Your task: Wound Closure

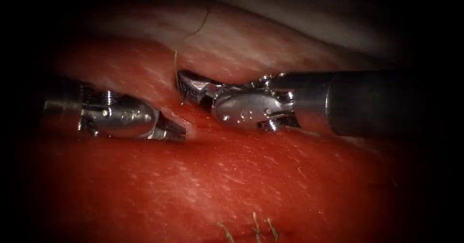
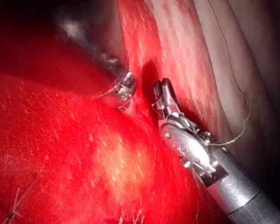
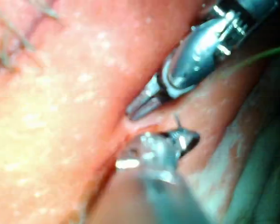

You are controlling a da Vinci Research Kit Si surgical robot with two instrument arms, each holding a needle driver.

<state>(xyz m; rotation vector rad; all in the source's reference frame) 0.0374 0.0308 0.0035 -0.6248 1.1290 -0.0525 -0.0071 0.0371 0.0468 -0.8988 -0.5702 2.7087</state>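
The tissue [image 1: 251,175] is red and wet, and its cut [image 1: 191,120] runs between the two tools. From the right, the right tool [image 1: 186,86] reaches to the cut's far edge with its jaws shut on the needle. Only a short dark sliver of needle [image 1: 183,100] shows under the jaws, dipping into the tissue; the rest of its curve is hidden. Thread [image 1: 186,37] rises from those jaws over the pale far tissue. The left tool [image 1: 175,132] lies left of the cut, jaws shut, tip against the cut's near lip, with nothing visible between them. Both tools' tips nearly meet: right tool [image 2: 162,91], left tool [image 3: 142,106].
Cut ends of thread [image 1: 256,228] from earlier stitches stick up at the near edge of the tissue, also seen as stitch ends [image 2: 16,205]. Red fluid coats the near tissue. The slack thread [image 2: 238,98] loops over the pale far side beside the right tool's shaft [image 2: 242,186].
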